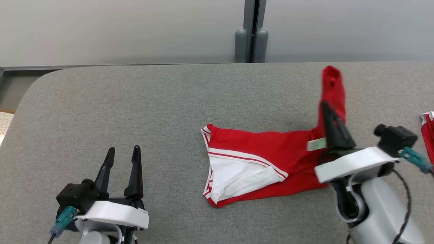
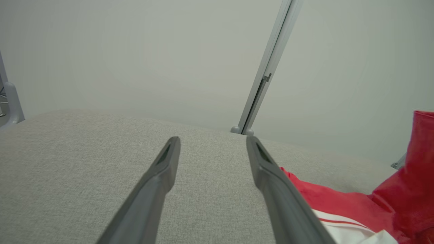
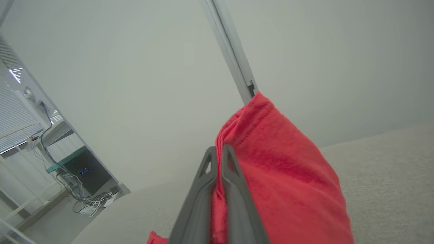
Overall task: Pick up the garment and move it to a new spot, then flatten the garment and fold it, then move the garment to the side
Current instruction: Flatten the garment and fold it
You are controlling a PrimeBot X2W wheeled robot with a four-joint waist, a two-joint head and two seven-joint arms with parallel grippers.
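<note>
Red cloth with white trim, the garment (image 1: 257,159), lies right of centre on the grey padded table (image 1: 118,98). Most of it is down on the surface, but one corner is pulled up off it. The right gripper (image 1: 324,105) has its two dark fingers pressed together on that corner, so a tongue of red fabric stands above the fingertips while the rest drapes back to the table. A pale green label (image 1: 316,144) shows just beside the fingers. To me that hold looks like part of folding the piece over where it lies.

The left gripper (image 1: 123,149) sits near the front left of the table, fingers spread apart with nothing between them. It is well apart from the cloth and may be waiting to take a second corner.

Room is generous on the left, where the table is bare out to its rounded corner, and the far edge runs along a pale wall. The right is tighter: another red-and-white piece (image 1: 428,130) pokes in at the side, near the right arm.
</note>
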